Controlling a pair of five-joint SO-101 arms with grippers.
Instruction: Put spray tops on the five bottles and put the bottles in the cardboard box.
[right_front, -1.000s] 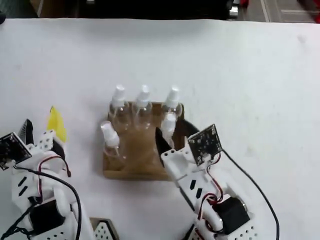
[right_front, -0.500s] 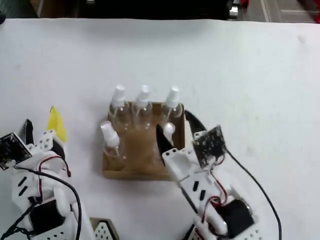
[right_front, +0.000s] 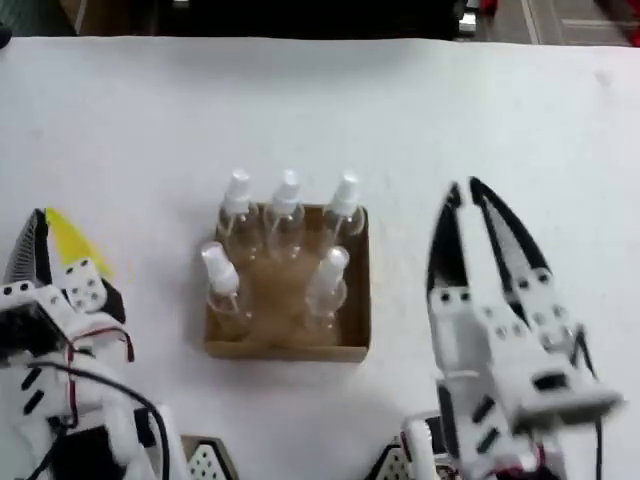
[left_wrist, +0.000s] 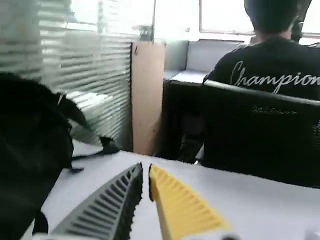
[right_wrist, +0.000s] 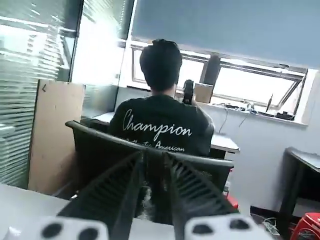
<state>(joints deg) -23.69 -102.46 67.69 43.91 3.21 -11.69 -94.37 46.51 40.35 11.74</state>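
A shallow cardboard box (right_front: 355, 300) sits mid-table holding five clear bottles with white spray tops. Three stand in its back row (right_front: 286, 218) and two in front, a left one (right_front: 222, 287) and a right one (right_front: 327, 282). My right gripper (right_front: 464, 188) is raised to the right of the box, apart from it, its black fingers (right_wrist: 120, 187) slightly open with nothing between them. My left gripper (right_front: 43, 215) is up at the table's left, far from the box. Its grey and yellow fingers (left_wrist: 172, 200) are shut on nothing.
White table surface (right_front: 500, 120) lies bare behind and to the right of the box. Both arm bases crowd the near edge. The wrist views look out level into the room, at a dark chair (right_wrist: 100, 145) beyond the table's far edge.
My right gripper has let go of the front right bottle, lifted out of the box and swung right. The bottle stays standing. My left gripper has tilted upward.
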